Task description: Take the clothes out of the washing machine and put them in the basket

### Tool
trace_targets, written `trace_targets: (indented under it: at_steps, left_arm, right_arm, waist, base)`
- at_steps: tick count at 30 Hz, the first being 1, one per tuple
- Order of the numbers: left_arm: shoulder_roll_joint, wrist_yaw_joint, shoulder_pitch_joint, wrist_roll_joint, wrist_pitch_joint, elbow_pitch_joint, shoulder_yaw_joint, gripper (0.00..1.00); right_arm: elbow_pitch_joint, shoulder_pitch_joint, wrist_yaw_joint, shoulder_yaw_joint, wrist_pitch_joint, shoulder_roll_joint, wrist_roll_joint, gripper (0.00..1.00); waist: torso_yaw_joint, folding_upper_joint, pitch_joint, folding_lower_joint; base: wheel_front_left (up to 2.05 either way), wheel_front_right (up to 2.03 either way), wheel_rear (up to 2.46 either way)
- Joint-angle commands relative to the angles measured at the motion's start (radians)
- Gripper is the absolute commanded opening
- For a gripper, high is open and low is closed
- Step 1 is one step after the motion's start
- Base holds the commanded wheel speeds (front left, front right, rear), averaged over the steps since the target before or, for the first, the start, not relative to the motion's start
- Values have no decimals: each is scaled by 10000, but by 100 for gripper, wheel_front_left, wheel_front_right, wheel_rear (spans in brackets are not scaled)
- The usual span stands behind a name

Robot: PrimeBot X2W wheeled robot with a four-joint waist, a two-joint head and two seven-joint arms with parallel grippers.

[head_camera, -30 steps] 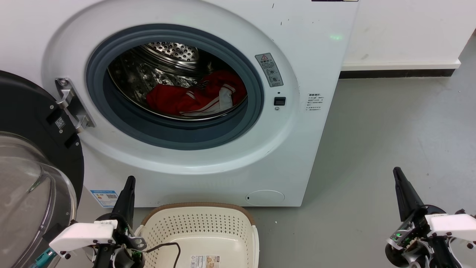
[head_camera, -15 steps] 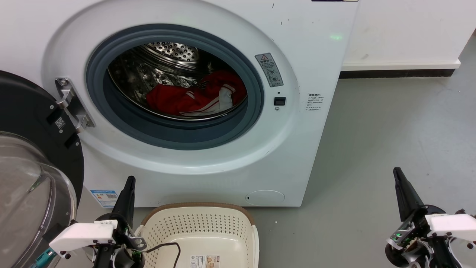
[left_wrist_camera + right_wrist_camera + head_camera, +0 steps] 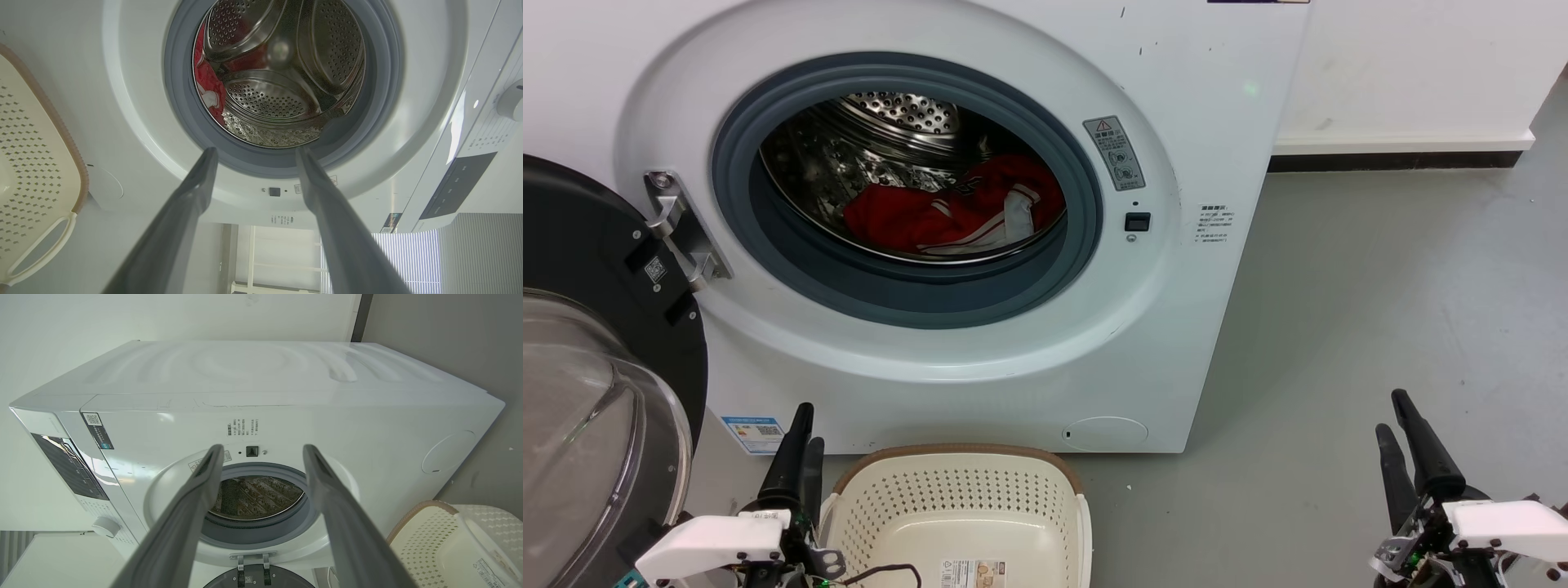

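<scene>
My left fingers (image 3: 796, 441) hang low at the lower left, just beside the basket (image 3: 964, 448), spread wide with nothing between them. My right fingers (image 3: 1411, 420) hover over the grey floor (image 3: 1339, 327), well apart from the washing machine (image 3: 1192, 122), also spread wide and empty. The clothes (image 3: 931, 216), a red heap with white striped trim, lie in the bottom of the steel drum (image 3: 898, 110), behind the grey gasket. The door (image 3: 572, 245) stands swung open on the left. The basket sits on the floor, close to the front of the machine, below the porthole.
</scene>
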Motion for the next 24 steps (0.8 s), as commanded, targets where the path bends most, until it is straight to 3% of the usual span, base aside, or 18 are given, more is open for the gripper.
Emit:
trace_targets:
  at_steps: [1, 24]
  left_arm:
    - [25, 33, -127, 455, -142, -345, 74, 100]
    - [37, 903, 196, 5306, -1143, -1736, -474, 100]
  right_arm:
    - [-300, -142, 0, -35, -134, -34, -441, 100]
    - [-1899, 256, 0, 491, -1138, -38, -5909, 100]
  waist:
    - [-2, 0, 7, 0]
    - [-56, 0, 80, 0]
  base:
    - [0, 0, 0]
    - [0, 0, 0]
